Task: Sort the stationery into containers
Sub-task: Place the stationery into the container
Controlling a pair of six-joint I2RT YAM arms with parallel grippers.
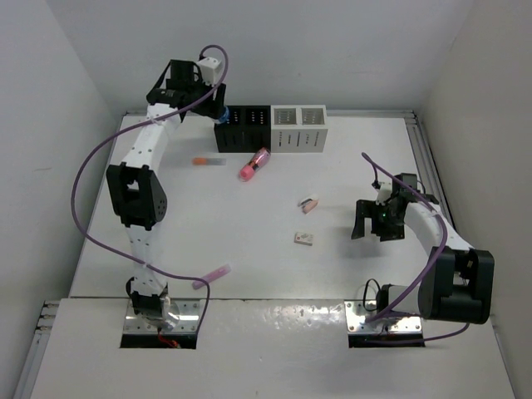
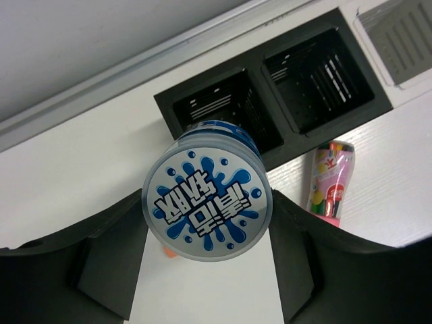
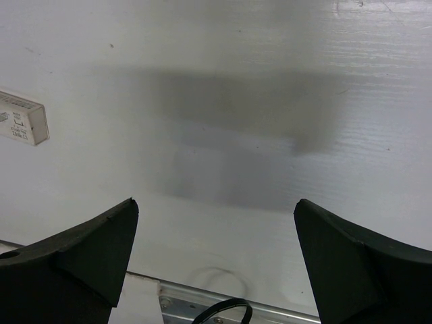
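One blue-white jar of cleaning gel hangs pinched in the jaws of the left gripper (image 2: 206, 226) just above the black organizer (image 2: 337, 126), over the compartment farther from the white organizer (image 1: 299, 143). The drop looks to be the step in hand; next, centre the jar and spread the jaws. Both black compartments look empty; the white one's contents cannot be told. The right gripper (image 3: 214, 206) holds its jaws spread over the table (image 3: 270, 67), near an eraser block (image 3: 20, 118).
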